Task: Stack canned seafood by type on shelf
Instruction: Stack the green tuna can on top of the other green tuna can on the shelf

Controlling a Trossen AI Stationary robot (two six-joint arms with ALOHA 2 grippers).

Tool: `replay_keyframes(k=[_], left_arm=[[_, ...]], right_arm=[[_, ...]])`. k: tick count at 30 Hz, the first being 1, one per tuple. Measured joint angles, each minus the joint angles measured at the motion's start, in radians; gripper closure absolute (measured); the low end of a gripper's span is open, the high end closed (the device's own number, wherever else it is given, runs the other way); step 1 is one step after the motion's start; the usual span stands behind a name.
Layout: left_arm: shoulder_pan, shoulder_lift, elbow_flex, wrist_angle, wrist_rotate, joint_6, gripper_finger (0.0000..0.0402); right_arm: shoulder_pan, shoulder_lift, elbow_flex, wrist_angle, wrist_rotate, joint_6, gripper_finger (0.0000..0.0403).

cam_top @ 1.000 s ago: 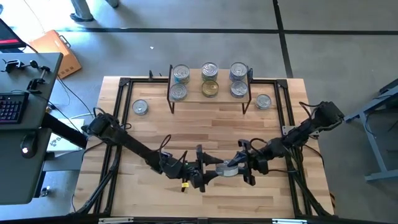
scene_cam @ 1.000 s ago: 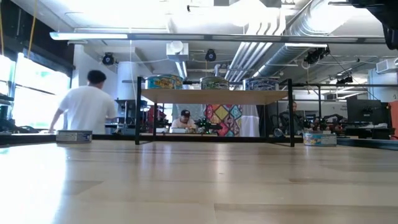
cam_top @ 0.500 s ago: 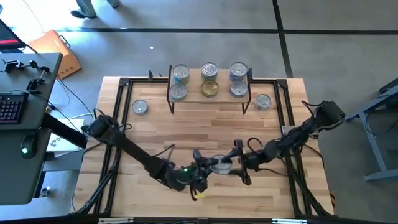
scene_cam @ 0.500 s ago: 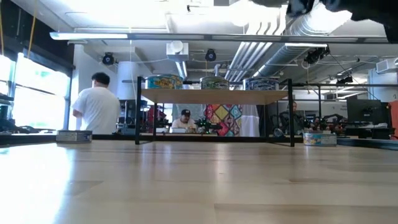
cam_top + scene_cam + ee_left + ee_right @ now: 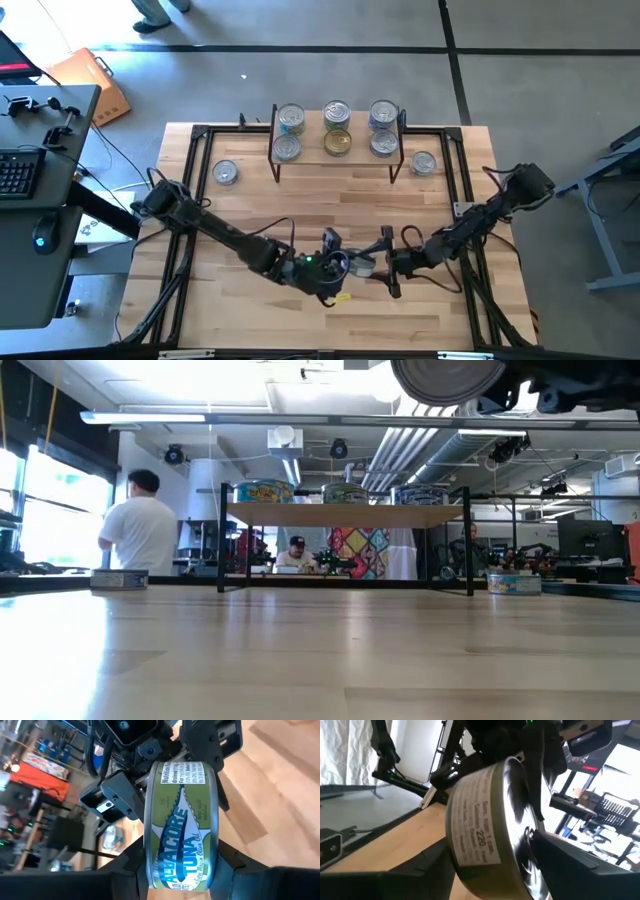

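Handoff mid-air over the front half of the worktop, near its centre line: one tuna can (image 5: pixel 181 825) sits clamped between the left gripper's (image 5: pixel 333 268) fingers, green "Albacore Tuna" label facing that wrist camera, can turned on edge, well clear of the wood. Right gripper (image 5: pixel 388 262) is right up against the same can from the other side; its jaws stand spread, one finger either side of the can in its wrist view, and I can't tell whether they touch it. In the low view the can's (image 5: pixel 447 378) round end shows high above the tabletop. Count: nine cans in sight. Six on the shelf (image 5: pixel 310 153) along the worktop's back edge, in three pairs running front to back: left pair (image 5: pixel 289 133) silver-lidded, middle pair (image 5: pixel 337 128) with a gold lid in front and silver behind, right pair (image 5: pixel 383 129) silver. Two loose on the worktop (image 5: pixel 300 215), one lone can (image 5: pixel 225 173) just off the shelf's left end, another single can (image 5: pixel 423 163) just off its right end, both upright. The ninth is the held one. A person in a white shirt (image 5: pixel 137 530) stands in the room behind.
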Motion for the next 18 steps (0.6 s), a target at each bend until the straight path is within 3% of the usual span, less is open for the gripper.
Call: replay_keyframes(k=[9,14,18], left_arm=[[-0.033,-0.012,0.010,-0.108,0.040,-0.267,0.0281],[-0.031,-0.013,0.009,-0.176,0.022,-0.330,0.0281],[-0.038,-0.003,0.003,-0.194,-0.024,-0.312,0.0281]], right_arm=[[-0.015,0.005,0.031,-0.038,0.015,-0.152,0.0159],[-0.015,0.007,0.103,-0.179,0.138,-0.208,0.0159],[-0.017,0.003,0.163,-0.375,0.239,-0.130,0.0158]])
